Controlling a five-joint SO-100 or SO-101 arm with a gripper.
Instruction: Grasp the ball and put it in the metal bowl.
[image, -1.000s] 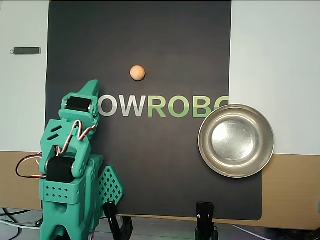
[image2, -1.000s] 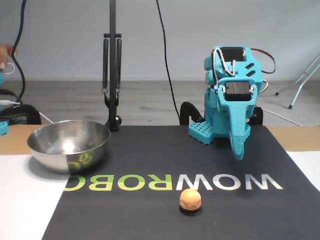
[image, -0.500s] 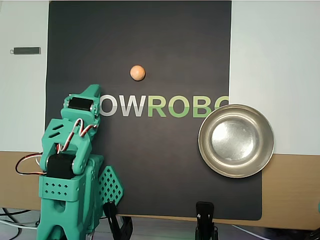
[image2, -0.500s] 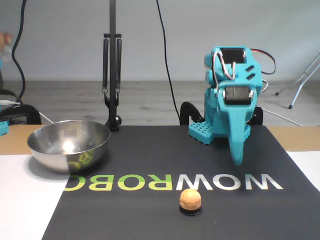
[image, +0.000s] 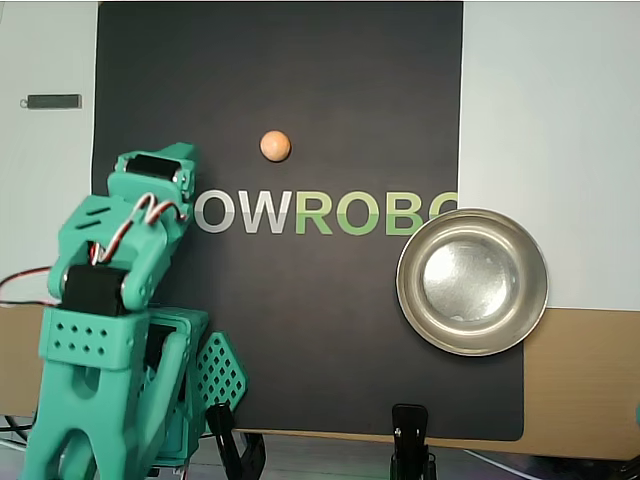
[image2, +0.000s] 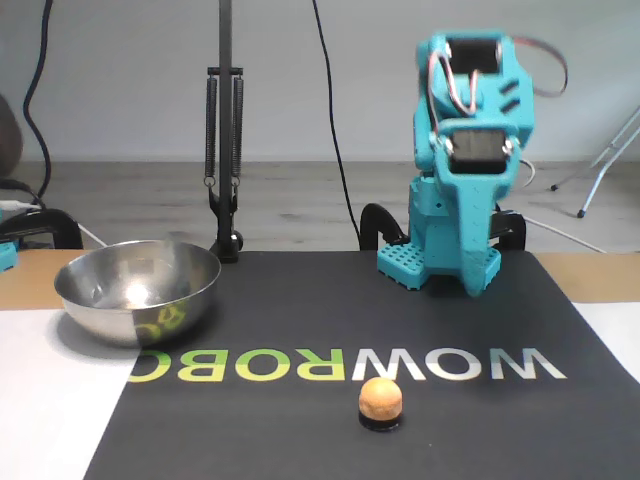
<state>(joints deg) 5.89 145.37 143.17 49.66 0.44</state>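
Note:
The small orange ball rests on the black mat above the printed letters; in the fixed view the ball sits on a tiny dark ring near the front. The metal bowl stands empty at the mat's right edge, and the bowl is at the left in the fixed view. My teal gripper hangs pointing down above the mat, well behind the ball, its fingers together with nothing held. From above, the gripper lies left of the ball.
The black mat carries large letters and lies between white sheets. A spring-arm stand rises behind the bowl. Two black clamps grip the near edge. A small dark bar lies at the far left.
The arm has lifted and straightened, raising the gripper off the mat. Ball and bowl have not moved.

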